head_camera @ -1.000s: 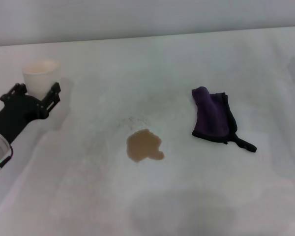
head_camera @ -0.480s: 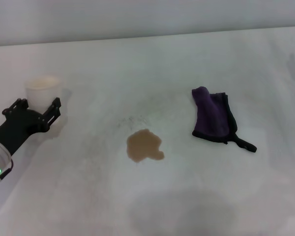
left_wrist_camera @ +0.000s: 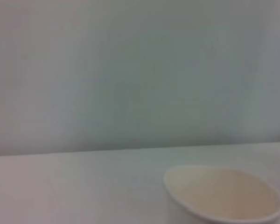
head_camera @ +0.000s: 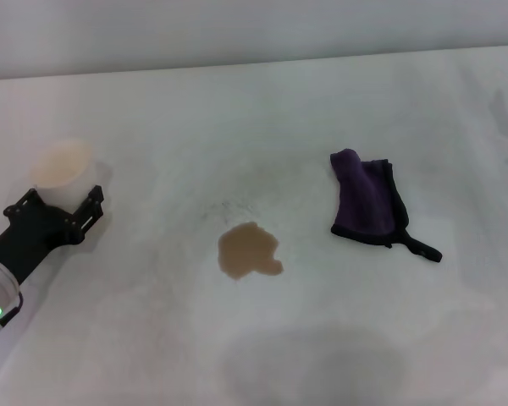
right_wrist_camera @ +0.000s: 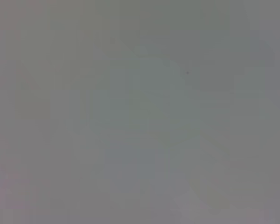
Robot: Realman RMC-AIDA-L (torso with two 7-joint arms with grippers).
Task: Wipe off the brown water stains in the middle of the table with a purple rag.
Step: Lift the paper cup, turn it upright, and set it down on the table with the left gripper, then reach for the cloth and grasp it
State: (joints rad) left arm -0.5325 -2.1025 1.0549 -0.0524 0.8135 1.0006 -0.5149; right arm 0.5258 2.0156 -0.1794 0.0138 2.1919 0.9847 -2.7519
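Observation:
The brown water stain (head_camera: 248, 250) is a tan blotch in the middle of the white table (head_camera: 152, 338). The purple rag (head_camera: 366, 203) lies crumpled to the stain's right, its black loop tail trailing towards the front right. My left gripper (head_camera: 61, 197) is at the far left, its fingers closed on a white paper cup (head_camera: 63, 165). The cup's rim also shows in the left wrist view (left_wrist_camera: 224, 196). My right gripper is out of view; the right wrist view shows only plain grey.
Faint dark speckles (head_camera: 229, 205) lie just behind the stain. A grey wall (head_camera: 254, 30) runs along the table's far edge.
My left gripper has moved down towards the table, taking the paper cup with it. Stain and rag have not moved.

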